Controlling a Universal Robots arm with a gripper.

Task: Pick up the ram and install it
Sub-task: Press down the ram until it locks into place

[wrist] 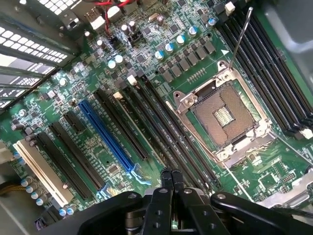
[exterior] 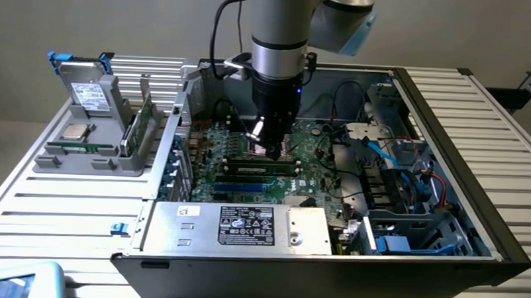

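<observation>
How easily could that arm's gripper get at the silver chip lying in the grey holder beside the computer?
Probably easily. The silver chip lies uncovered in the grey holder. The gripper, shut, is down inside the computer case, so it would likely have to clear the case wall first.

We see the gripper (wrist: 171, 177) with its two fingertips pressed together above the motherboard (wrist: 146, 63). Just beside the tips run long black slots (wrist: 166, 132); past those slots sits the open processor socket (wrist: 226, 113), and a blue slot (wrist: 108, 137) lies on their other side.
</observation>
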